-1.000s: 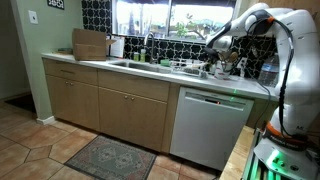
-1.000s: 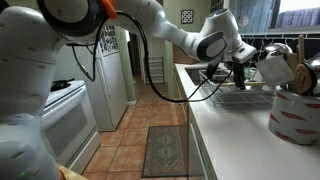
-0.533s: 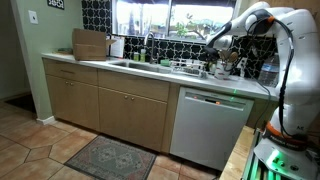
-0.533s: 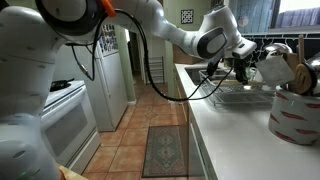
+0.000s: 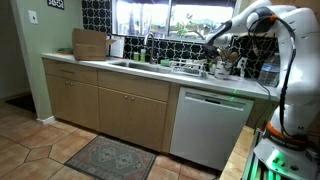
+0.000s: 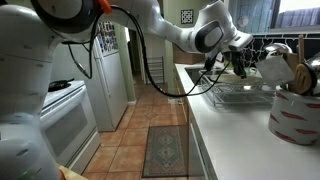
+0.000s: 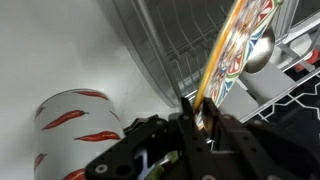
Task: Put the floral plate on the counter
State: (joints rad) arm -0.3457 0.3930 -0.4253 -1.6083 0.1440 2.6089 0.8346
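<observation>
Clearly, the long pale off-white kitchen counter [image 6: 215, 135] is spread beneath the claw [image 7: 200, 118], with the grey wire dish rack [image 7: 165, 45] set under it. A white round canister with red markings [image 7: 72, 128] is stood beside the claw. The round floral-patterned plate [image 7: 235, 45] is pinched on edge by its rim in the claw, a shiny metal spoon [image 7: 262, 48] crowded just behind.

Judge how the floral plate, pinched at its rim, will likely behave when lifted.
The floral plate looks rigid and probably breakable, so knocks against the rack wires matter. Its smooth face may slip. Held edge-on at the rim by the tool, it could swing.
</observation>
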